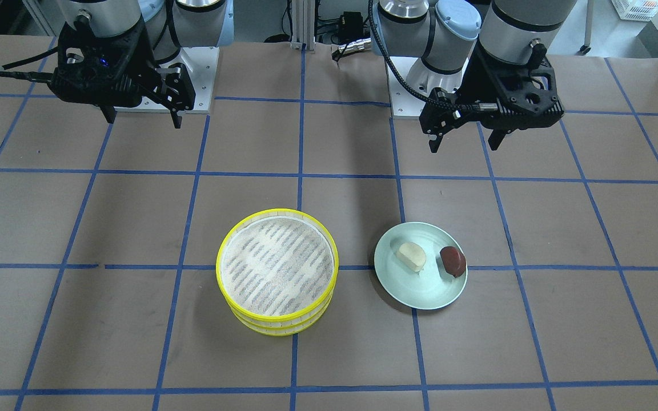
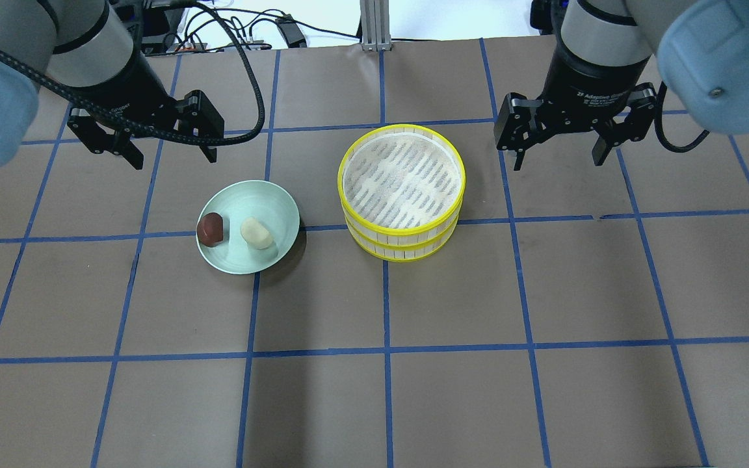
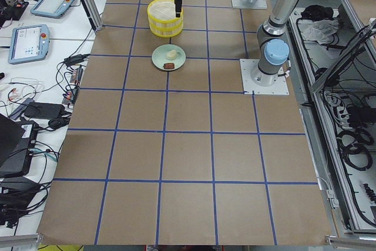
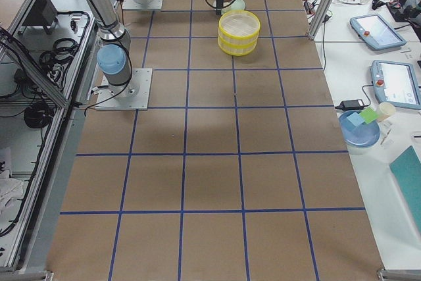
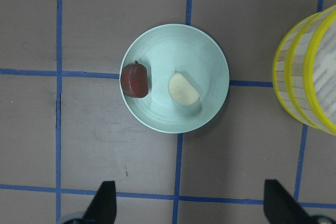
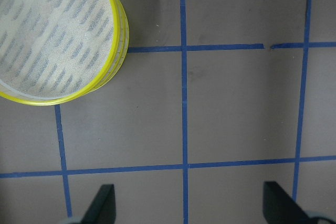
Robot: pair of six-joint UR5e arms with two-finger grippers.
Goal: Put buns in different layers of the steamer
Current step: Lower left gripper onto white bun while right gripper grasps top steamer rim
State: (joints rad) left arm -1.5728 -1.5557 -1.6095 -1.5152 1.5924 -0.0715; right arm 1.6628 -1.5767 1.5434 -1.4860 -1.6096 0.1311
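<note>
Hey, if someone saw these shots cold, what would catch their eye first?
Probably the bright yellow steamer stack, two trays one atop the other, the top one empty, near the middle of the table. Beside it, on the robot's left, the pale green plate carries a cream bun and a dark reddish-brown bun, lying apart. The left hand and right hand hang open, holding nothing.
</note>
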